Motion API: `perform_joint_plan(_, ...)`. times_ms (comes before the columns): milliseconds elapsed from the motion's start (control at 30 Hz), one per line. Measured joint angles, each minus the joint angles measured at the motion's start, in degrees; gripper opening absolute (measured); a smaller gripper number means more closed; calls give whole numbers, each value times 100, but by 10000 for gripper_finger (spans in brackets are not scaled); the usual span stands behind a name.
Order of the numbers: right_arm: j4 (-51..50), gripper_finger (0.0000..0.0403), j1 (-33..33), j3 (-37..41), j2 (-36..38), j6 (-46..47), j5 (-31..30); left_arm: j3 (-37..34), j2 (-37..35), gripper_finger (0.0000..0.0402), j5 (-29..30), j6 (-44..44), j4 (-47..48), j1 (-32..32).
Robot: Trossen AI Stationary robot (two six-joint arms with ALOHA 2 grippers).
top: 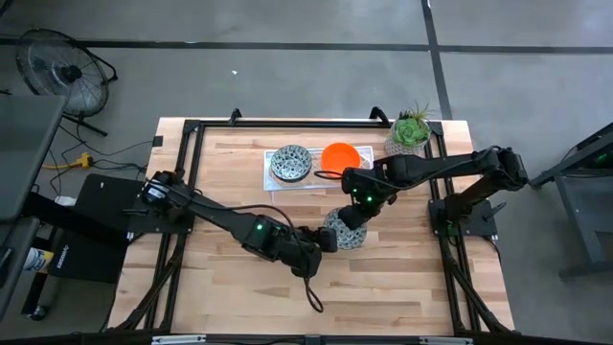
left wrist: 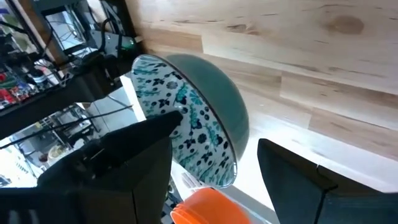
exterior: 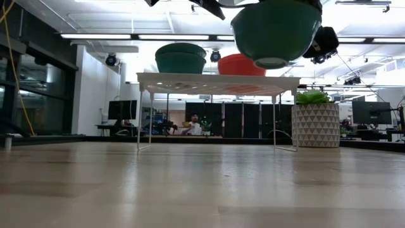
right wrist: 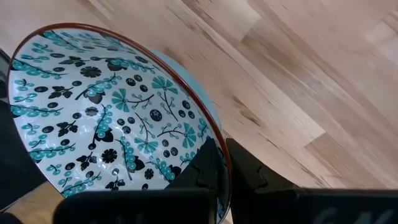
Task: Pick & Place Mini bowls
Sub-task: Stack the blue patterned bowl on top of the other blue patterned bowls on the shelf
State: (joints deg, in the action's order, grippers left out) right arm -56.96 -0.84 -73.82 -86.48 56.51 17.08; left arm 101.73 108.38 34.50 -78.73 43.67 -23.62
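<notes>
A mini bowl (top: 347, 233) with a teal outside and a white, teal-and-black flowered inside hangs in the air at mid-table (exterior: 275, 28). My right gripper (right wrist: 219, 155) comes from the right and is shut on its rim. My left gripper (left wrist: 217, 134) comes from the left (top: 324, 240) and is open. One of its fingers (left wrist: 155, 143) stands over the bowl's inside (left wrist: 186, 124), the other (left wrist: 311, 180) beyond its outer wall. A second patterned bowl (top: 290, 163) and an orange bowl (top: 340, 156) rest on a white rack (exterior: 218, 79). My right gripper pinches the bowl's rim (right wrist: 214, 138), one finger inside the bowl and one outside against its wall. The bowl is lifted clear of the table and tilted, its open side turned toward the left arm. My left gripper straddles the rim; I cannot tell whether its inner finger touches the bowl.
The white rack (top: 269, 171) stands on legs at the table's far middle. A pale patterned pot with a green plant (top: 410, 134) sits at the far right corner (exterior: 314, 125). Bare wood spreads over the table's near half (top: 287, 297).
</notes>
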Motion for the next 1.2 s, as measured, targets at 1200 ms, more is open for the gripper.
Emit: perform_joint_plan(1200, -104, 1, -118, -9, 0, -1023, 478, 11, 375, 232, 349, -1161, 417, 0)
